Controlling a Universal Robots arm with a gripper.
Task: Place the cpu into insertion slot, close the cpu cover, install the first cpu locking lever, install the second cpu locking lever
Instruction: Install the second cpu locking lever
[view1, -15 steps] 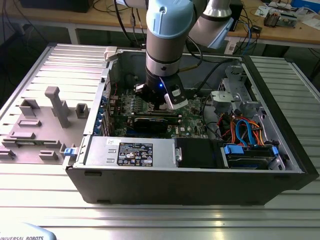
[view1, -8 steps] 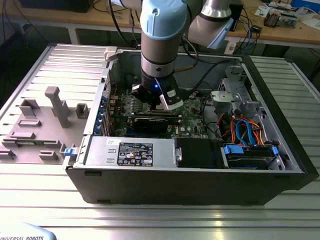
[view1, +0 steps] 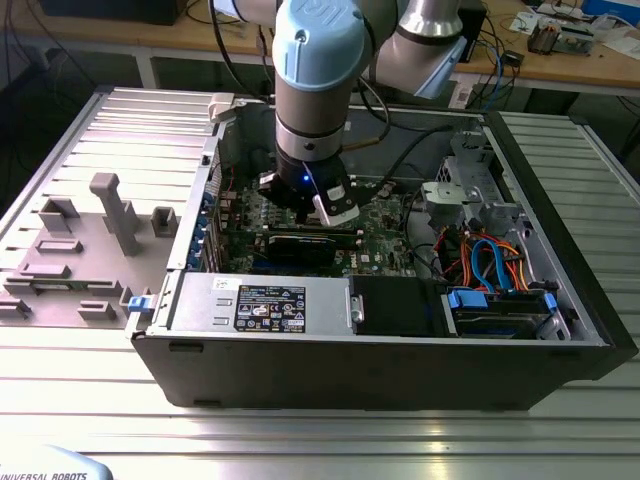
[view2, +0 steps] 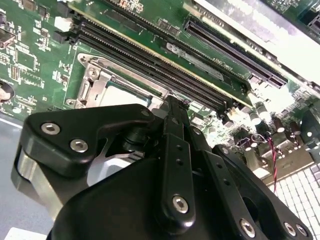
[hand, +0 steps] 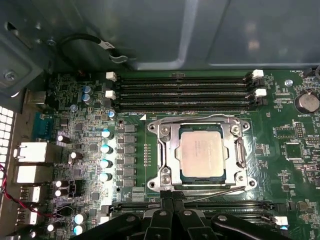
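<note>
The cpu (hand: 202, 152), a silvery square chip, lies flat in the insertion slot (hand: 155, 184) on the green board. The cpu cover (hand: 169, 150), a thin metal frame, lies down around the chip. A thin wire locking lever (hand: 215, 195) runs slantwise along the socket edge nearest my fingers, and another lever (hand: 242, 155) lies along the opposite side. My gripper (hand: 171, 200) is shut, its black tips pressed together at that near edge beside the slanted lever's end. In the second wrist view the gripper (view2: 173, 106) stands just over the cover (view2: 100, 80). The arm's wrist (view1: 305, 185) hangs inside the open computer case.
Long black memory slots (hand: 182, 92) run beside the socket, and more lie under my fingers. In the exterior view a black graphics card (view1: 300, 245), the power supply (view1: 260, 305) and coloured cables (view1: 490, 265) crowd the case. A grey fixture (view1: 110, 210) stands at the exterior view's left.
</note>
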